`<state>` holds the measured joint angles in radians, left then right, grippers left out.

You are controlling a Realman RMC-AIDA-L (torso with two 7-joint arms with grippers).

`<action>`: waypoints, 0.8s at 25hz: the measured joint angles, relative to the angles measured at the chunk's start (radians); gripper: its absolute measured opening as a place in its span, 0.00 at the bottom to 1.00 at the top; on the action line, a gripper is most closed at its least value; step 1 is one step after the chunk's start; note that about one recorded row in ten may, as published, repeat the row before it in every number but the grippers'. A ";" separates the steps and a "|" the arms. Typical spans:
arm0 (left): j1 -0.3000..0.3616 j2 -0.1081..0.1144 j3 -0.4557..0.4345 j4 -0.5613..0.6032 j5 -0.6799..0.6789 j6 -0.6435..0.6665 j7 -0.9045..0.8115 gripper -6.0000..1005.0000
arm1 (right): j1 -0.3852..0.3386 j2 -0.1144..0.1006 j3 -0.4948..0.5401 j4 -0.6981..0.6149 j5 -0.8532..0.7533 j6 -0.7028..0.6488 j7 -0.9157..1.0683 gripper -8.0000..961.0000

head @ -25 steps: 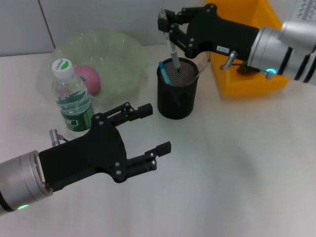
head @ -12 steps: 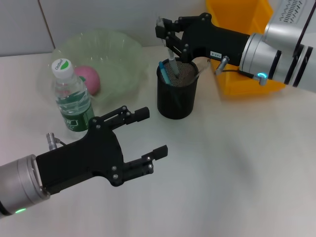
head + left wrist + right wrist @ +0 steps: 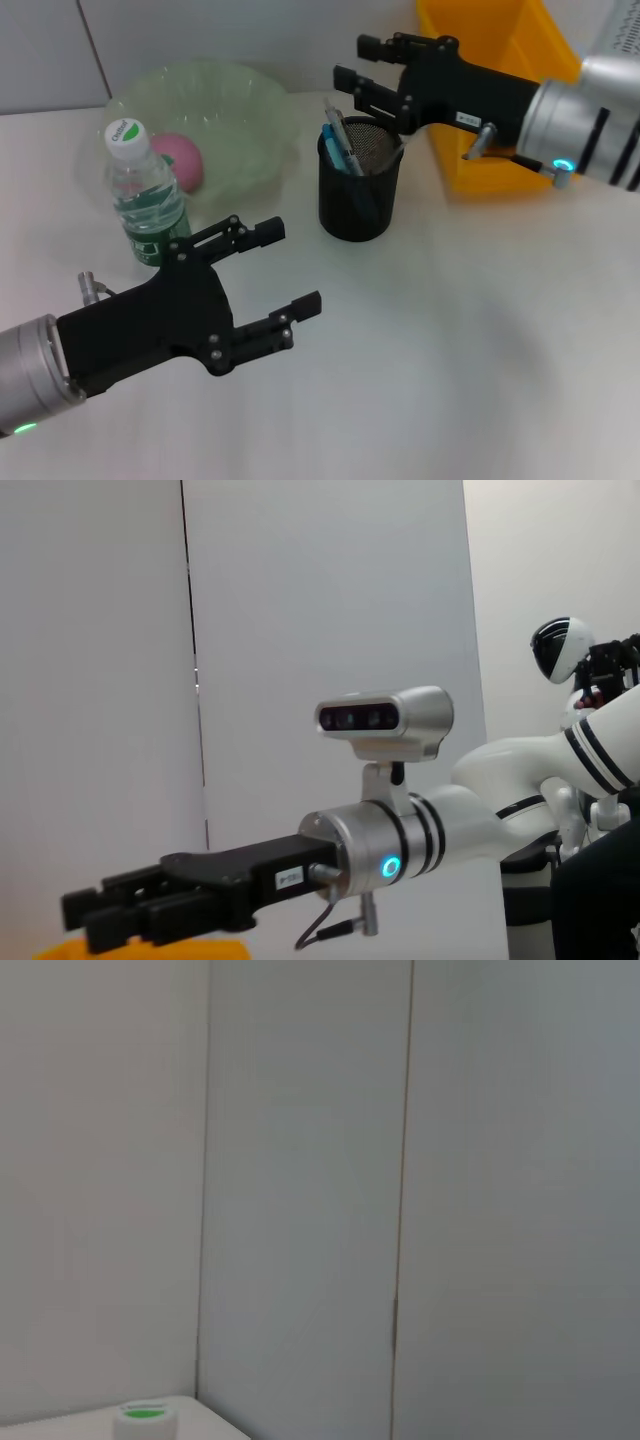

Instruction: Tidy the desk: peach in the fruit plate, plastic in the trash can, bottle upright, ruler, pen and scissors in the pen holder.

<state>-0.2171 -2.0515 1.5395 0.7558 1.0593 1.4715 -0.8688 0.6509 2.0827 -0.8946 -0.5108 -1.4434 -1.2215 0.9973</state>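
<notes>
**Desk tidy near completion: pen lodged in holder**

The round pink peach (image 3: 180, 160) was found in the pale green translucent fruit plate (image 3: 245, 105). The clear plastic water bottle with green label (image 3: 145, 195) was found upright just beside the plate. A grey and blue pen (image 3: 340, 140) was seen leaning inside the black mesh pen holder (image 3: 358, 195). Ruler and scissors could not be made out. The right gripper (image 3: 362, 68) was observed open above the holder rim, near the yellow bin (image 3: 500, 45). The left gripper (image 3: 285, 265) was held open and empty over bare white counter (image 3: 480, 350), where ample room remained.
</notes>
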 joint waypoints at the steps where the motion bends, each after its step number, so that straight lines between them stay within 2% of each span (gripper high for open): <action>1: 0.000 0.006 -0.001 0.000 0.001 0.002 -0.007 0.74 | -0.033 -0.003 -0.001 -0.041 -0.007 -0.039 0.038 0.40; 3: 0.000 0.012 -0.002 -0.001 0.001 0.004 -0.018 0.74 | -0.056 -0.006 -0.001 -0.073 -0.013 -0.069 0.067 0.46; 4: 0.001 0.032 -0.003 -0.001 0.002 0.008 -0.064 0.74 | -0.113 -0.018 -0.001 -0.151 -0.031 -0.153 0.148 0.49; 6: 0.000 0.053 -0.004 -0.001 0.002 0.023 -0.102 0.74 | -0.141 -0.026 0.001 -0.191 -0.051 -0.201 0.193 0.53; 7: 0.000 0.053 -0.004 -0.001 0.002 0.023 -0.102 0.74 | -0.164 -0.034 0.004 -0.225 -0.072 -0.246 0.233 0.55; 8: 0.001 0.067 -0.004 -0.003 0.002 0.041 -0.120 0.74 | -0.191 -0.046 0.010 -0.262 -0.101 -0.299 0.279 0.57; 9: 0.005 0.086 -0.004 -0.009 0.005 0.074 -0.131 0.74 | -0.233 -0.071 0.021 -0.318 -0.169 -0.419 0.365 0.59; 10: 0.005 0.086 -0.004 -0.009 0.005 0.074 -0.131 0.74 | -0.233 -0.071 0.021 -0.318 -0.169 -0.419 0.365 0.62; 11: 0.008 0.094 -0.005 -0.014 0.021 0.092 -0.135 0.74 | -0.250 -0.082 0.023 -0.331 -0.197 -0.467 0.392 0.64; 14: 0.009 0.096 -0.005 -0.014 0.028 0.095 -0.137 0.74 | -0.301 -0.105 0.055 -0.347 -0.324 -0.607 0.434 0.70; 16: 0.011 0.095 -0.017 -0.021 0.101 0.105 -0.155 0.74 | -0.309 -0.103 0.062 -0.349 -0.353 -0.620 0.434 0.87; 20: 0.001 0.084 -0.056 -0.034 0.192 0.106 -0.184 0.74 | -0.332 -0.088 0.072 -0.357 -0.427 -0.629 0.432 0.87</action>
<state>-0.2165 -1.9670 1.4836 0.7216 1.2510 1.5772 -1.0528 0.3185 1.9951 -0.8224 -0.8675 -1.8704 -1.8508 1.4293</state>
